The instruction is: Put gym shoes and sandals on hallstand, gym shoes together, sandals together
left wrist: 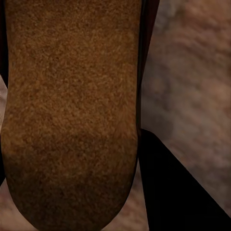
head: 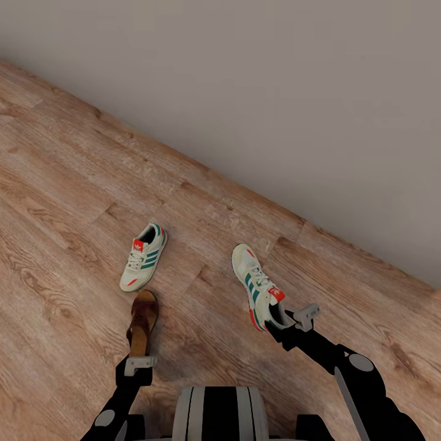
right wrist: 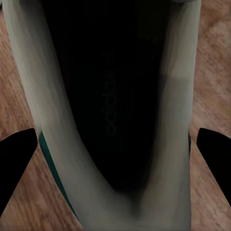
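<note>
While both arms reach down toward the corridor floor [head: 73, 184], the right tool [head: 283, 323] sits at the heel of one gym shoe [head: 257, 285], its fingers [right wrist: 17, 163] spread on both sides; the left tool [head: 139, 360] is at the heel of a sandal [head: 143, 321], grip unclear; the second gym shoe [head: 144, 257] lies just beyond the sandal's toe.

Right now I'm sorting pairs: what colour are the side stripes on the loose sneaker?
Green, on the cream-white sneaker; the head view shows it best.

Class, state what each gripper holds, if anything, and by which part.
Left gripper is at the sandal's heel, right gripper at a gym shoe's heel; an actual grip cannot be told.
</note>
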Tool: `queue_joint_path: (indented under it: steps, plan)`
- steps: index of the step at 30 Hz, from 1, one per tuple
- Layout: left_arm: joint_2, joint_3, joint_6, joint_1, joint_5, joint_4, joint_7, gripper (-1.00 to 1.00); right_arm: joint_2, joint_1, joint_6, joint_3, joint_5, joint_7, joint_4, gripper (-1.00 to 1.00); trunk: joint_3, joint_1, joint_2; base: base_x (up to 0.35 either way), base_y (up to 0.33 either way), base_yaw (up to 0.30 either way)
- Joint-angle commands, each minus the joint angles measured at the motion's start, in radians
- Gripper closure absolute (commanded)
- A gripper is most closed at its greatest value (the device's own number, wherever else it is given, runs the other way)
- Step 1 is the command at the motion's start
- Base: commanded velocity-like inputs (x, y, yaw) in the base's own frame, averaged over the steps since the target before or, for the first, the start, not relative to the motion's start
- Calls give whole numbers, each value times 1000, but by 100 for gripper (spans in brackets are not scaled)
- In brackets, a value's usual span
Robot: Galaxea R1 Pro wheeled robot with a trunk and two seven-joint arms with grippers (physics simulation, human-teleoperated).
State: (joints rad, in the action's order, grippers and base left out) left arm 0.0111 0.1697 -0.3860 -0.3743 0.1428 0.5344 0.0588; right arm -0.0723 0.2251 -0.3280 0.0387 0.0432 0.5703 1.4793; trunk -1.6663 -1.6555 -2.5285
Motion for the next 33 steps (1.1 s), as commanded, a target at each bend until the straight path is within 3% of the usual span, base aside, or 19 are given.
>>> queue_joint_path:
  steps: [1,16,33]
  plan:
    - [1,8,-3,0,15,2,4,100,0,0,-5,1,4,6,1,100,0,0,0,0,0,0]
    - [3,4,-1,2,15,32,3,100,0,0,-4,2,4,6,2,100,0,0,0,0,0,0]
    - [3,5,3,10,16,77,4,100,-5,0,-3,4,5,6,5,100,65,8,4,0,0,0]
